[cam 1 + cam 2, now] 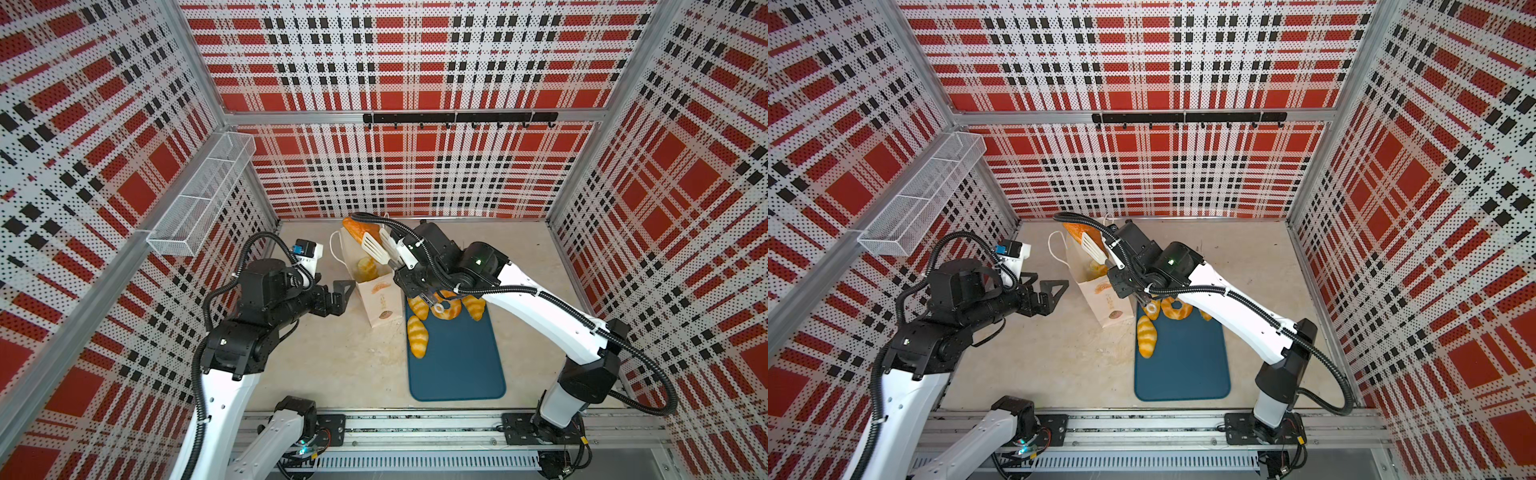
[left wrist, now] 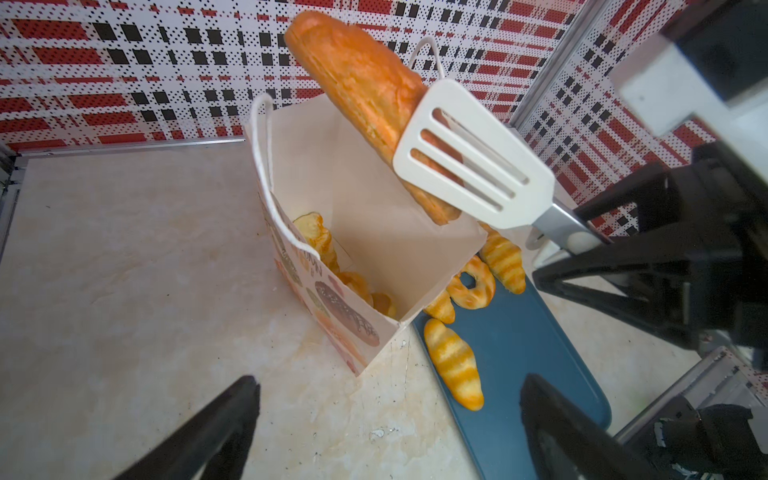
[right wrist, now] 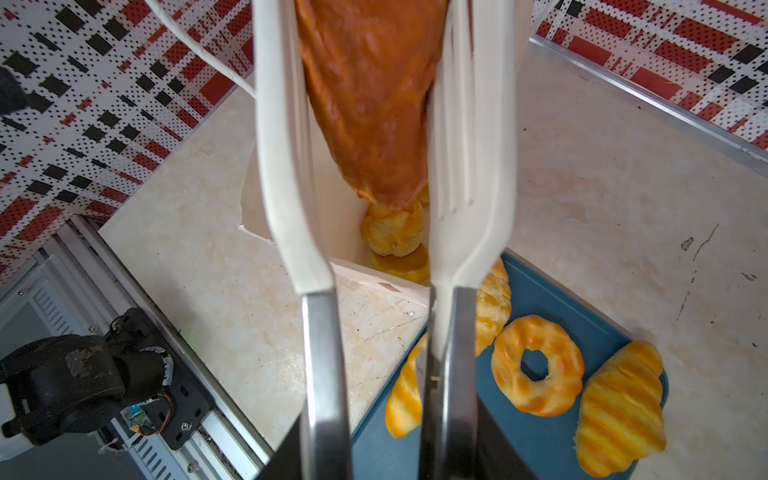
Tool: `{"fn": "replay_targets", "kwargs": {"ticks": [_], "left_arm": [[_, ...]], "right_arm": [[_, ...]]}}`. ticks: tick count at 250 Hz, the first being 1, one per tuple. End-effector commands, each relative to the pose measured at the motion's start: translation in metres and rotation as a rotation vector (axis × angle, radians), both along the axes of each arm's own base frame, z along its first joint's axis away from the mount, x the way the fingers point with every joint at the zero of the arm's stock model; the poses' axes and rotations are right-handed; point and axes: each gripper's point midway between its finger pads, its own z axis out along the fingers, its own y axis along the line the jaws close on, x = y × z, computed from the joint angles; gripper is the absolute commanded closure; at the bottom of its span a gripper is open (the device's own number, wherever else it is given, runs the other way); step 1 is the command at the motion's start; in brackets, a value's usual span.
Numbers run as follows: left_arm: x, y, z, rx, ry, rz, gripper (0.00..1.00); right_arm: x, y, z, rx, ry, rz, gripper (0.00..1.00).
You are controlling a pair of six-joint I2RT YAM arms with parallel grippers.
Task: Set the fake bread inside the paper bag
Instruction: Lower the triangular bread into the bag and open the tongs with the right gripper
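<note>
Right jaws squeeze white tongs [image 2: 523,205] — these clamp the brown loaf [image 2: 357,79] above the open paper bag [image 2: 353,178]; left jaws stand wide beside the bag.

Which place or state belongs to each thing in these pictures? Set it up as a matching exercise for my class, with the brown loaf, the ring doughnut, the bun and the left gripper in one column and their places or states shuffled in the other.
Things
1. brown loaf
2. ring doughnut
3. bun
4. left gripper

Places or states
A. inside the paper bag
B. open, holding nothing
C. lying on the blue tray
D. clamped in the white tongs over the bag's opening

Pairs: 1-D, 2-C, 3-A, 4-B
</note>
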Motion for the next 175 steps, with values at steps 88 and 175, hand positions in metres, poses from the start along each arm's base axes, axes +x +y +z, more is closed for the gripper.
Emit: {"fn": "replay_targets", "kwargs": {"ticks": [88,175], "left_arm": [[-0.004,0.001,0.003,-0.034,-0.005,0.011,0.01],[-0.017,0.006,0.000,-0.060,-0.013,0.040,0.01]], "right_arm": [[0.011,0.002,0.026,0.035,-0.077,-0.011,0.41],[-0.011,-0.023,0.043,0.044,-0.098,-0.015,0.40]]}}
